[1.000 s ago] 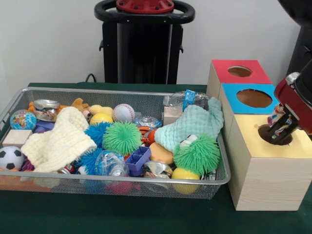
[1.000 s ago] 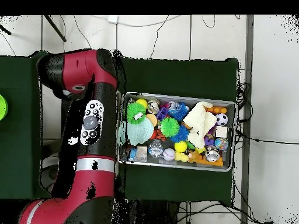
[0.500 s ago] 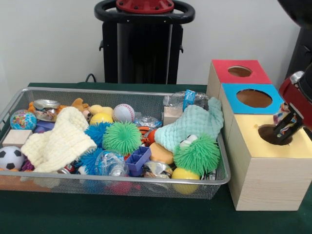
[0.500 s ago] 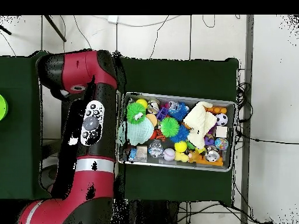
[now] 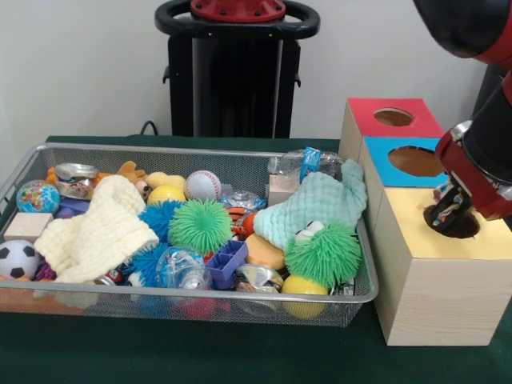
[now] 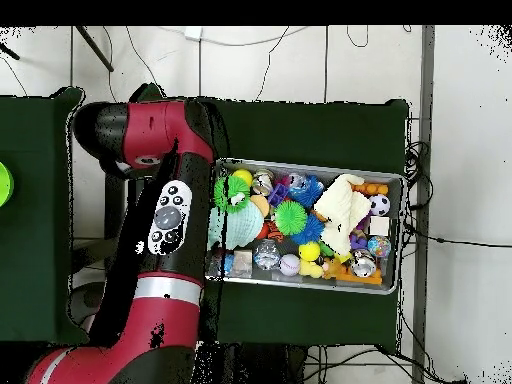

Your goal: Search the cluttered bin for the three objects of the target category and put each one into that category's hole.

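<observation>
The overhead view gives the whole red and black arm (image 6: pixel 160 230) running up the left of the green counter (image 6: pixel 300 125) and hiding the boxes beneath it; the front view shows only its lower end, but shows those boxes plainly. The front view also looks through the side of the wire-mesh bin (image 5: pixel 96 302), while from above the bin (image 6: pixel 306 167) reads as a grey rectangle packed with bright things.

Beside the bin stand three pale wooden boxes in a row, each with a round hole in a coloured top: the yellow-topped box (image 5: pixel 436 288) nearest, the blue-topped box (image 5: pixel 388 172) behind it, the red-topped box (image 5: pixel 404 120) furthest.

The pincer (image 5: pixel 446 214) hangs at the yellow-topped box's hole (image 5: pixel 464 228), its tips right at the dark opening. It has been told to close fully, but whether it grips anything cannot be told.

In the bin, a cream knitted cloth (image 5: pixel 100 228) lies heaped at the left and a mint waffle-textured cloth (image 5: pixel 316 204) at the right. Between and around them sit two green spiky rubber balls (image 5: pixel 200 226), a blue spiky ball (image 5: pixel 158 218), a stitched baseball (image 5: pixel 202 185), a small soccer ball (image 5: pixel 16 258), a clear crumpled plastic bottle (image 5: pixel 308 162) and a plain wooden block (image 5: pixel 26 225). All lie well apart from the pincer.
</observation>
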{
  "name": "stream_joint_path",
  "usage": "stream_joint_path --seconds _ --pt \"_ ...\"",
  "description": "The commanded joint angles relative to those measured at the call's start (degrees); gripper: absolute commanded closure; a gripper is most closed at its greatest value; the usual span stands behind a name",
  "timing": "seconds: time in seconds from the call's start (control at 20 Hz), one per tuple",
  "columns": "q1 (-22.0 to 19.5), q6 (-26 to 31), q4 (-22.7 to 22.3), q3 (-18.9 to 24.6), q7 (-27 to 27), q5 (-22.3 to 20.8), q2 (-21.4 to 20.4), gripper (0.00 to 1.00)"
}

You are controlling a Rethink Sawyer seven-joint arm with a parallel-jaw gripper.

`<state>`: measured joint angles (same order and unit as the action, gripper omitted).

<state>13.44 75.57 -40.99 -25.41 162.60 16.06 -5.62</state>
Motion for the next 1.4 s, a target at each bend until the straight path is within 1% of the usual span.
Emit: stream_joint_path --seconds 0.05,0.35,0.75,0.95,1.1,1.2,1.4 --pt "-1.41 -6.00 -11.01 5.41 8.45 1.50 -0.75 1.00" --pt "-1.77 -6.80 -11.33 5.41 7.40 1.28 -0.36 1.00" --pt "-1.75 -7.22 -11.50 5.99 7.11 2.45 -0.38 1.00" --pt "-1.57 -9.32 -12.00 5.51 6.53 1.54 0.45 1.00" --pt "-1.48 -12.15 -12.44 5.56 7.16 1.31 1.54 1.00" --pt "-1.56 -12.31 -11.91 5.69 7.97 1.79 1.99 1.00" --pt "-1.13 -11.24 -9.38 5.39 10.31 2.64 3.35 1.00"
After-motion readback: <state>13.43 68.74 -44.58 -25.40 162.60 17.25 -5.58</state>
